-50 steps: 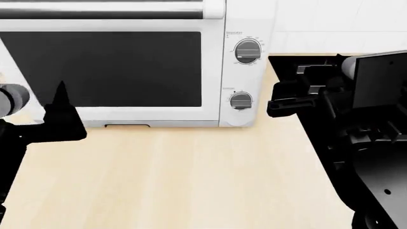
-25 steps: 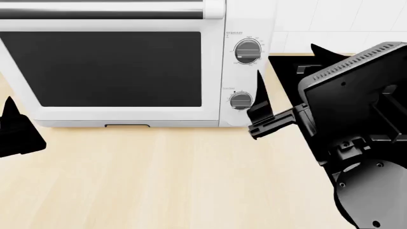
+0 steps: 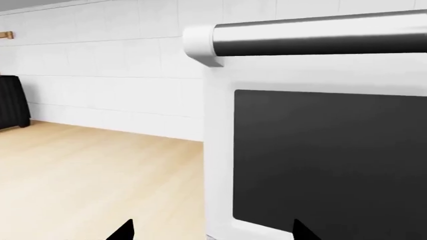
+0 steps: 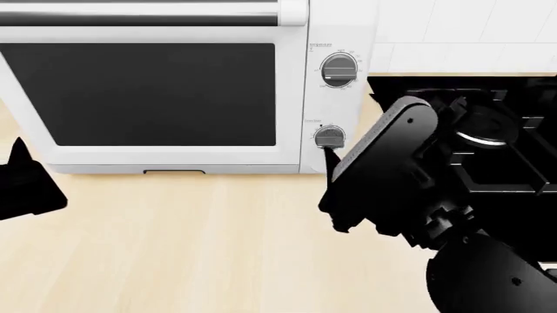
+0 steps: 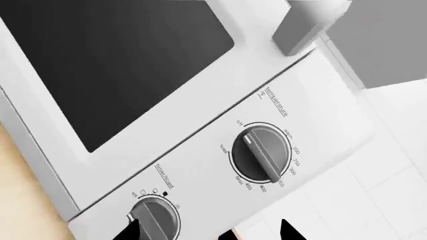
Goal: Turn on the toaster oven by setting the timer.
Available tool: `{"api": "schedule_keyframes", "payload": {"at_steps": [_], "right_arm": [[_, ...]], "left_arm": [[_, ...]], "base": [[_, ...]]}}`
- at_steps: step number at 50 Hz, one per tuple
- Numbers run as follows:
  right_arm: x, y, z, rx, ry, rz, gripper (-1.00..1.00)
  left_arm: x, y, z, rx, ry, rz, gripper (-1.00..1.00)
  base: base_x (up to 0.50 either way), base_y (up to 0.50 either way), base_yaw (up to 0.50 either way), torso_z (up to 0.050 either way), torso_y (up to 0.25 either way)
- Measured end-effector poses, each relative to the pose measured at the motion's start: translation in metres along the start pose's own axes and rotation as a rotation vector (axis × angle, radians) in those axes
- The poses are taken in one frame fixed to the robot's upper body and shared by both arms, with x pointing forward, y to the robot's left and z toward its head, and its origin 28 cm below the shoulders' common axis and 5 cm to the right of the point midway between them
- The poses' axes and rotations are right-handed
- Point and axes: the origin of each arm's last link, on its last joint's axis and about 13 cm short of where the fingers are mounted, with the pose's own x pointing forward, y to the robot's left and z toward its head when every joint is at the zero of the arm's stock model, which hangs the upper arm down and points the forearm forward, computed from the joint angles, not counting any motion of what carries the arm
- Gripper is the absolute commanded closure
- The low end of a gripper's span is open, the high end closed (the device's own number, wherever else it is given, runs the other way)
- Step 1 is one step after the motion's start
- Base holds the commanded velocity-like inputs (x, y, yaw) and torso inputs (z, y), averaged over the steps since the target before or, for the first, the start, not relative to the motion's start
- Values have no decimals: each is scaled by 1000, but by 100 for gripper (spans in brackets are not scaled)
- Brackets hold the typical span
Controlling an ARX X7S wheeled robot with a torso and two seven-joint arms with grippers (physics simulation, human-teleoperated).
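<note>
The white toaster oven (image 4: 174, 91) stands at the back of the counter, with a dark glass door and a silver bar handle (image 3: 320, 37). Its side panel carries the temperature knob (image 4: 338, 69) above and the timer (image 4: 329, 137) below. My right arm (image 4: 383, 169) reaches up to the panel and covers the gripper from the head view. In the right wrist view my right gripper (image 5: 208, 232) is open, with one fingertip (image 5: 130, 231) at the edge of the timer (image 5: 157, 220). My left gripper (image 3: 212, 232) is open and empty, facing the oven's left front corner.
A black stovetop (image 4: 496, 130) lies right of the oven, partly behind my right arm. The light wooden counter (image 4: 192, 241) spreads in front. A white tiled wall (image 4: 452, 32) runs behind. A dark object (image 3: 10, 102) stands far along the counter.
My right arm has swung in toward the oven's panel, bringing its gripper up to the timer. The left arm dropped back to the left edge a second ago and has since held still.
</note>
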Motion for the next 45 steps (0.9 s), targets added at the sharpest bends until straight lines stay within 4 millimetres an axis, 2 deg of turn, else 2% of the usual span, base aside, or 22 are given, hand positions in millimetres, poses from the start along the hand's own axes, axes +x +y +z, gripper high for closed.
{"api": "schedule_keyframes", "payload": {"at_steps": [21,45], "right_arm": [[18,5,-2,-143,92,75,-100],[23,16,-8,-209,130,112,-100]], "left_arm": [[0,-3,-2,-23,15,-16,-100],[3,-5,-4,-33,25,-28,-100]], "base": [[0,0,0,0,0],[0,0,0,0,0]]}}
